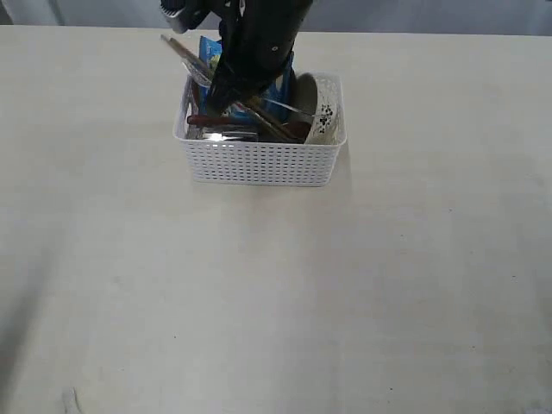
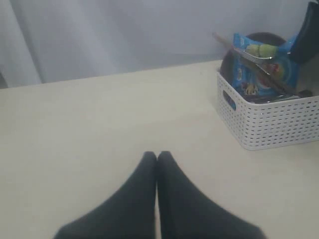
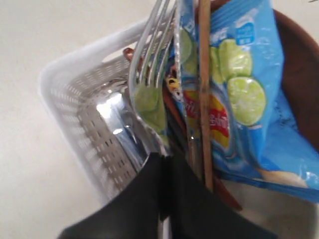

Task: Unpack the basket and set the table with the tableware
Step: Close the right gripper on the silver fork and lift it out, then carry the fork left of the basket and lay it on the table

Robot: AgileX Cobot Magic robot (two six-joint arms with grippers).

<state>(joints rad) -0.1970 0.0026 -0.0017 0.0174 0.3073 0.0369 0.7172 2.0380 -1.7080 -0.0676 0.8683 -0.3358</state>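
While it hangs in the basket (image 3: 56, 74), the right claw (image 3: 162, 162) pinches the fork (image 3: 147, 104).

The one stray thing I see is a blue chips bag (image 3: 244, 114), standing upright at the far side of the scene, a little left of the middle. Up close its glossy foil is creased, with green lime slices printed on it, a red and yellow logo beside them and white lettering near the top. In the exterior view only patches of the chips bag (image 1: 210, 52) show; the rest is hidden. In the left wrist view the chips bag (image 2: 269, 69) has its crimped top edge uppermost. At the very back hangs a pale grey curtain (image 2: 99, 35) in soft vertical folds, a plain grey strip of curtain (image 1: 431, 13) in the exterior view.
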